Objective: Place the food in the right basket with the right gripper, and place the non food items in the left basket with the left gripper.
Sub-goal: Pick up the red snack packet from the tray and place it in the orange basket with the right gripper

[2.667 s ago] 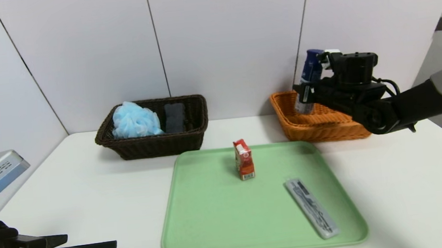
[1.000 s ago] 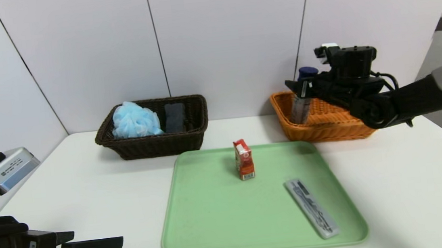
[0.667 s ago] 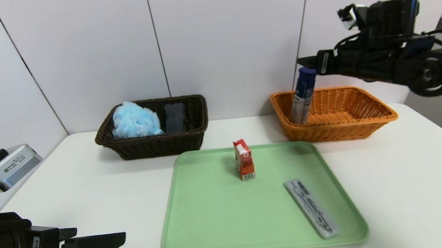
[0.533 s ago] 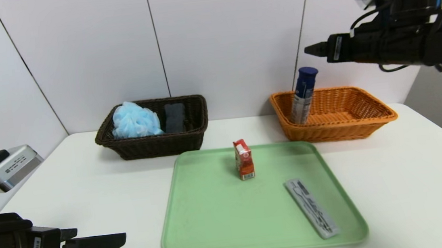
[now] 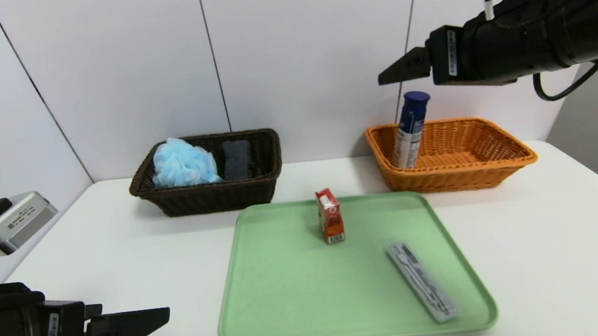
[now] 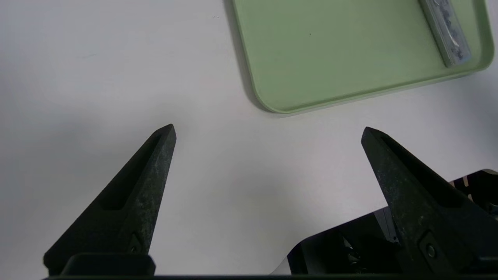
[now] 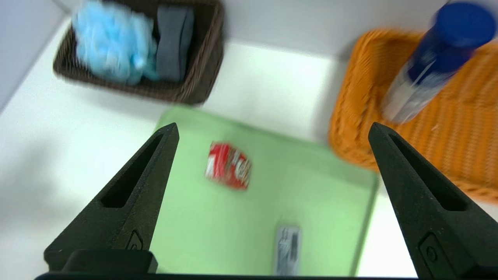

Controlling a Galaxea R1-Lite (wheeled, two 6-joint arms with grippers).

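A red carton (image 5: pixel 330 215) stands upright on the green tray (image 5: pixel 290 300), and a flat grey packet (image 5: pixel 422 281) lies near the tray's right front corner. A blue-capped bottle (image 5: pixel 410 130) leans at the left end of the orange right basket (image 5: pixel 496 162). My right gripper (image 5: pixel 394 71) hangs open and empty, high above that basket; in the right wrist view its open gripper (image 7: pixel 272 128) frames the carton (image 7: pixel 227 165) and packet (image 7: pixel 288 249) far below. My left gripper (image 5: pixel 165 312) is open over bare table at the front left, clear of the tray (image 6: pixel 330 70).
The dark brown left basket (image 5: pixel 208 196) at the back holds a blue loofah (image 5: pixel 182 163) and a dark grey sponge (image 5: pixel 236 158). A white wall runs close behind both baskets. Bare white table lies either side of the tray.
My right gripper let go of the bottle in the orange basket, opened wide and rose well above it. The bottle stays leaning there. The left arm barely shifted.
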